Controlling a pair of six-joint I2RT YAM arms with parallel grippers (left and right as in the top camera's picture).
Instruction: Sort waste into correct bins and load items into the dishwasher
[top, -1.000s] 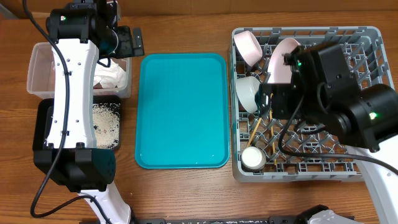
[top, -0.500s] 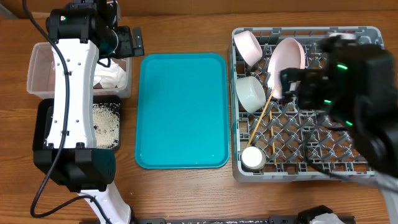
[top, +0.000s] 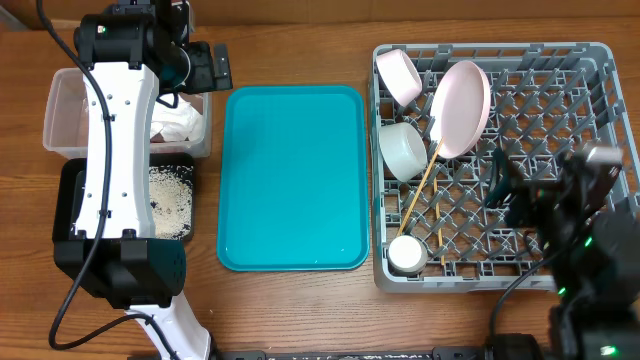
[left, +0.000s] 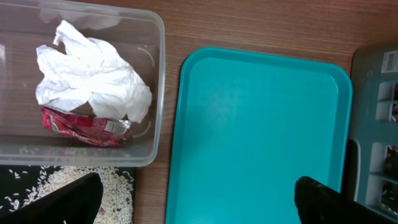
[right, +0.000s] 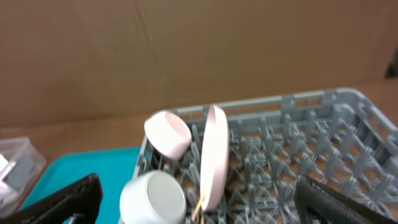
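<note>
Left gripper (left: 196, 205) is hanging spread wide and empty above a clear tub (left: 158, 74) containing napkin (left: 93, 71) and wrapper (left: 84, 127), rice (top: 170, 195) is lying in the black tray (top: 66, 200), and right gripper (right: 199, 205), likewise spread, is hovering by the dish rack (top: 590, 70) holding plate (top: 460, 108), bowls (top: 403, 150), cup (top: 406, 254) and chopsticks (top: 424, 182).

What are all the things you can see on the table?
teal tray: one, teal, middle
clear tub: one, see-through, left
napkin: one, white, in clear tub
wrapper: one, red-and-white, in clear tub
black tray: one, black, beside clear tub
rice: loose grains, white, in black tray
dish rack: one, grey, right
plate: one, pale, on edge in dish rack
bowls: two, pale, dish rack's left side
cup: one, white, dish rack
chopsticks: two, wooden, dish rack
left pincer: black, open
right pincer: black, open
</note>
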